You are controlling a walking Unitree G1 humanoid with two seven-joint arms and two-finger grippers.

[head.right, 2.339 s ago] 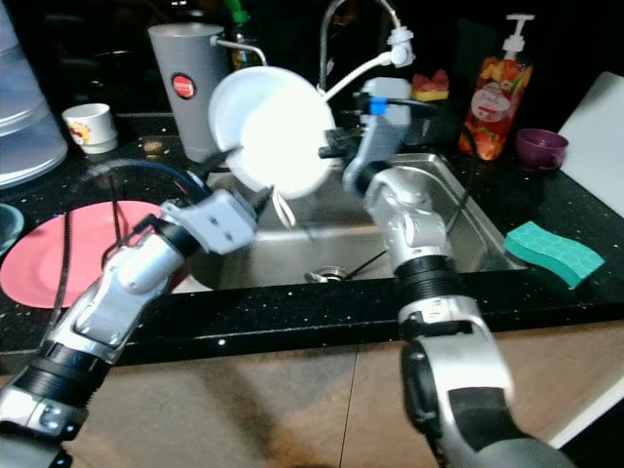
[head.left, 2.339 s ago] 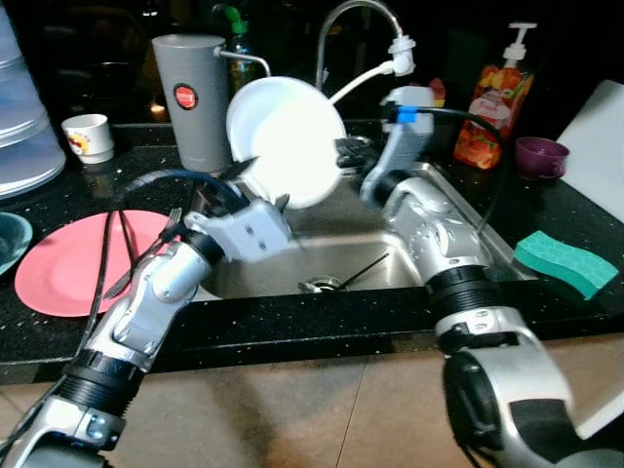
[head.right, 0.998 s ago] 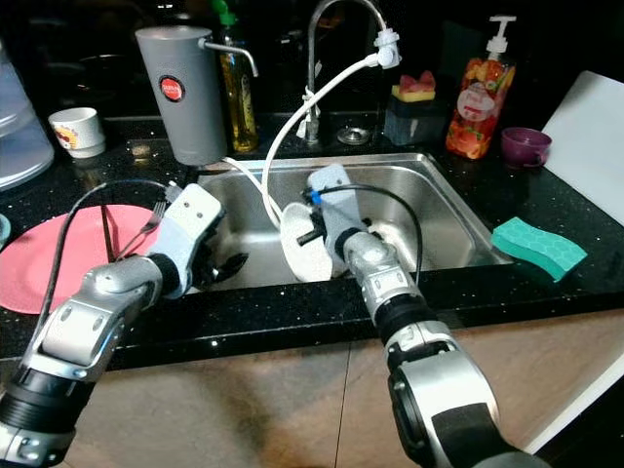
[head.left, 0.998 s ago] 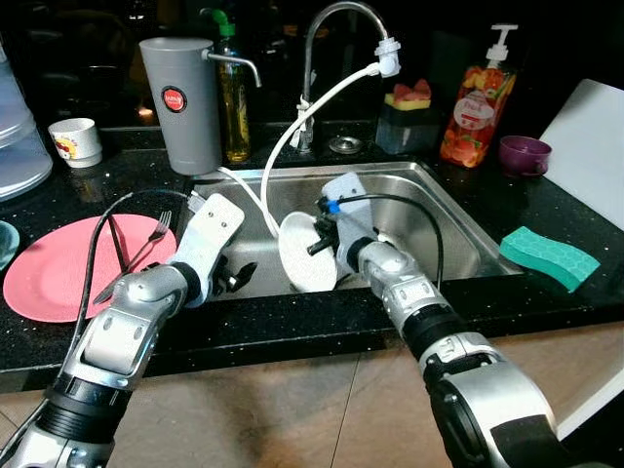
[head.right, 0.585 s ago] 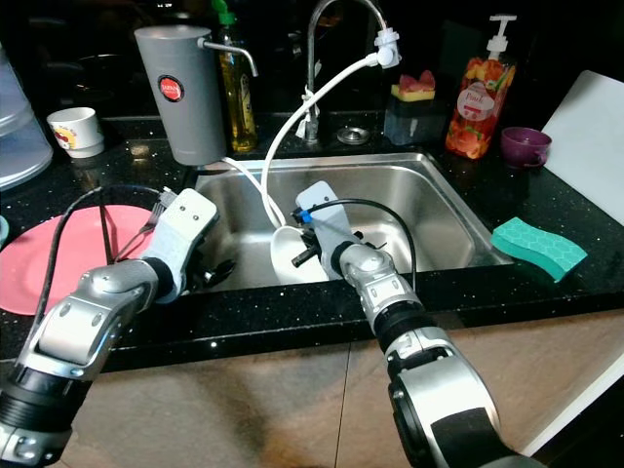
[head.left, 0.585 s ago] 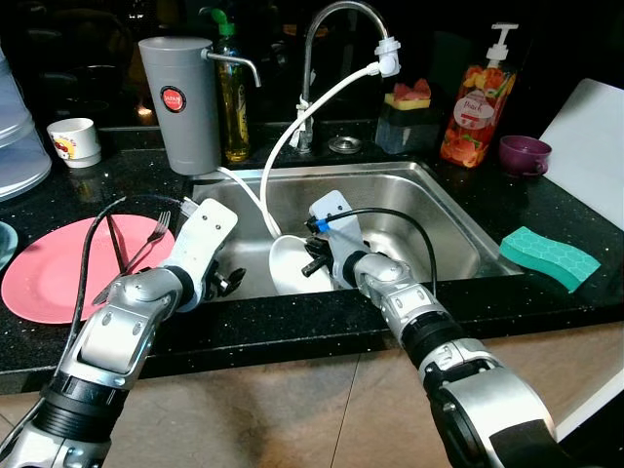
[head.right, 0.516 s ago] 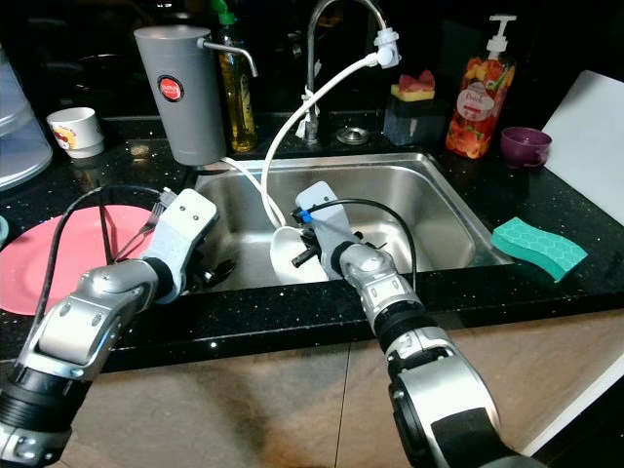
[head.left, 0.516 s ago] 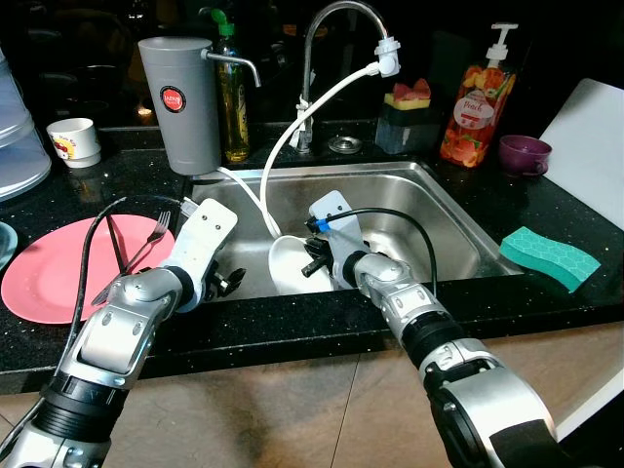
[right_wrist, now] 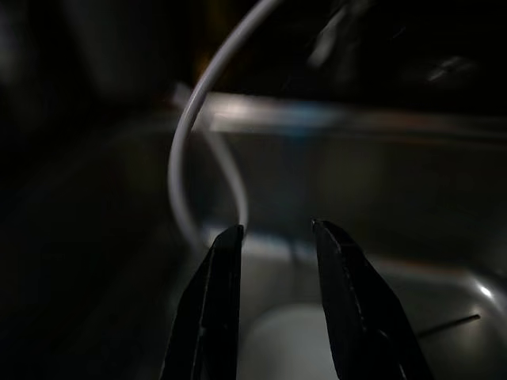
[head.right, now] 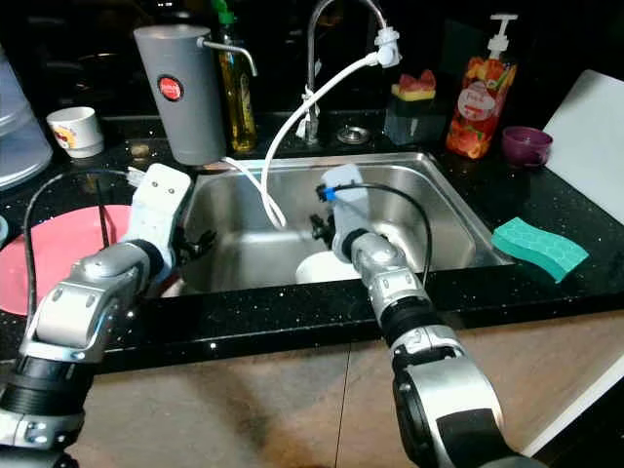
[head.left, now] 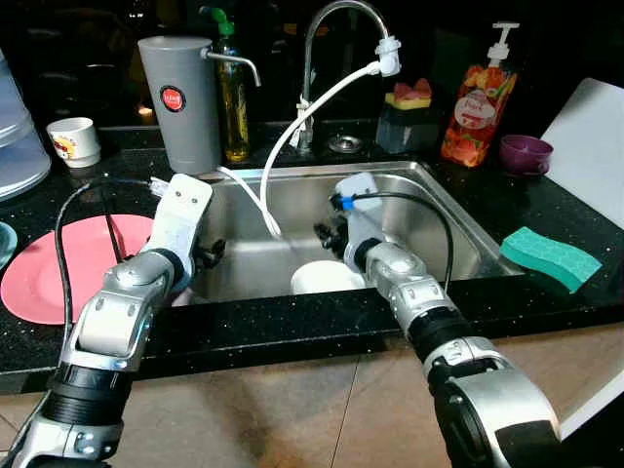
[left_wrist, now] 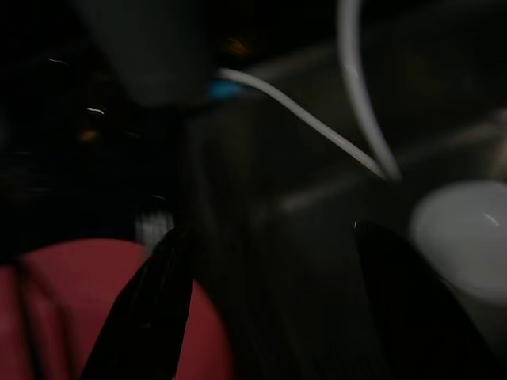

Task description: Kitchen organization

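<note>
Plate (head.left: 327, 278), round, white and glossy, now lies flat on the steel sink (head.left: 458, 219) floor by the front wall; a second ago you held it on edge there. Your right gripper (right_wrist: 273, 305) has let go and hovers just above it, jaws slightly apart, empty. Your left gripper (left_wrist: 265, 305) has pulled back to the sink's left rim, jaws spread, beside the pink plate (head.left: 39, 278) on the table. A white hose (head.left: 292, 132) curves down into the sink.
</note>
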